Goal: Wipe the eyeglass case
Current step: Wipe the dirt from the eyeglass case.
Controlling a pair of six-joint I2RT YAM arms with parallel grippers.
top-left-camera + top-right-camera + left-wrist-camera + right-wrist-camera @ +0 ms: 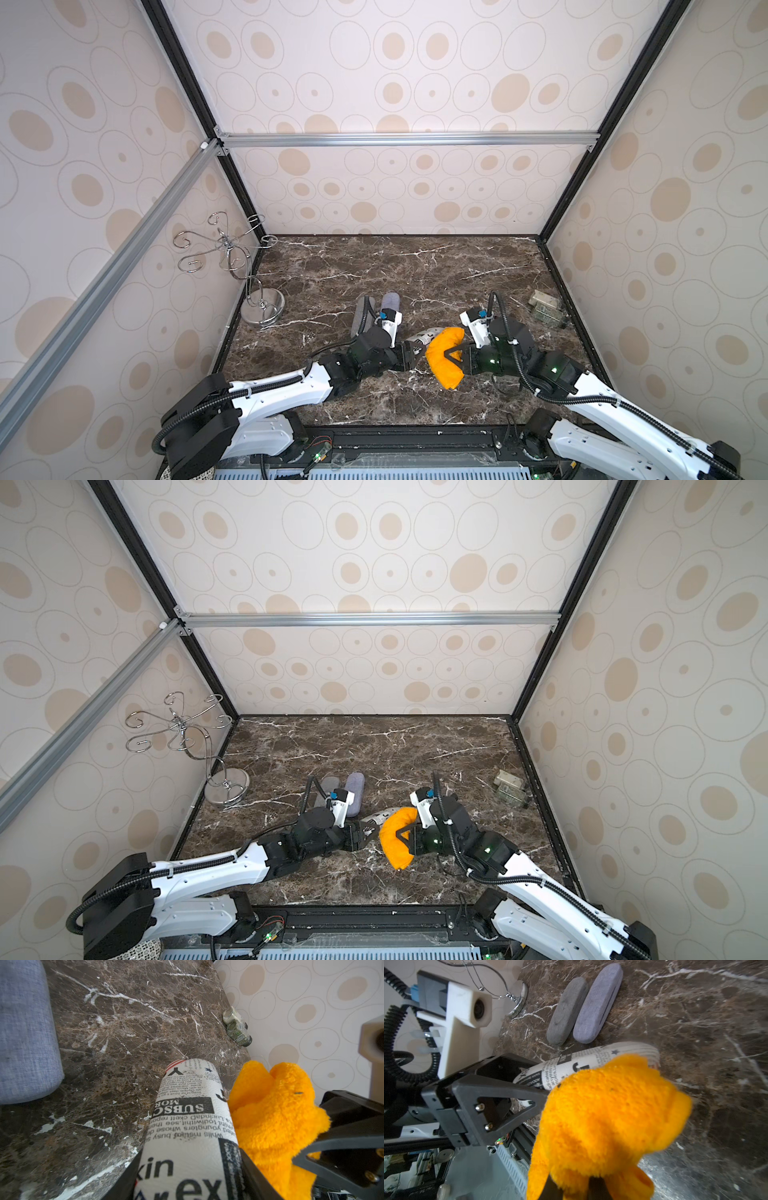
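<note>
The eyeglass case (187,1126) is a white tube printed like newspaper, and my left gripper (190,1167) is shut on its near end. In both top views it shows only as a short stretch (428,334) (380,816) beside the cloth, held just above the marble. My right gripper (575,1186) is shut on a fluffy orange cloth (608,1115). The cloth (444,357) lies against the case's side and covers part of it. The two grippers (409,353) (455,357) face each other near the table's front middle.
A grey case (360,316) and a blue-grey case (390,301) lie side by side behind my left wrist. A chrome wire stand (232,266) is at the left wall. Two spice jars (546,309) lie by the right wall.
</note>
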